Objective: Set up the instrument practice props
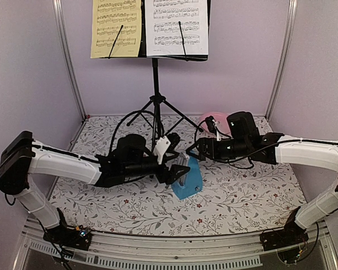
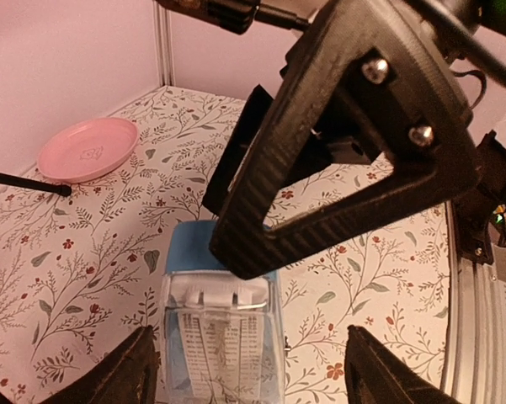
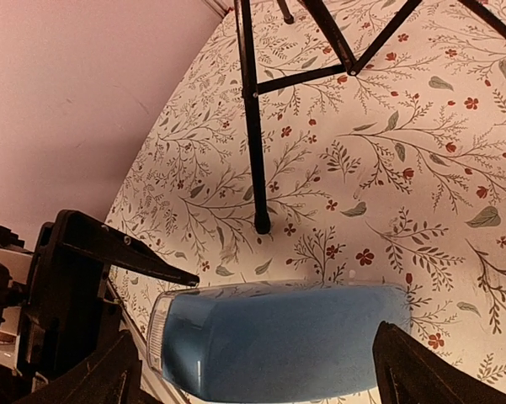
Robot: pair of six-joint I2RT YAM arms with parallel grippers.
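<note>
Far back, the music stand [image 1: 155, 84] carries the pale-yellow sheet [image 1: 116, 28] on the left and the white sheet [image 1: 176, 25] on the right. The left gripper [image 2: 246, 337] has its jaws apart around the blue metronome [image 1: 186, 180], mid-surface, nearer than the tripod. The right gripper [image 3: 254, 337] straddles it too, jaws wide apart; I cannot tell if they touch it. A pink plate [image 2: 88, 147] lies far right.

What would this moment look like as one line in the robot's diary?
music stand holds yellow sheet, white sheet | metronome between both claws | left claw open | right claw open
</note>
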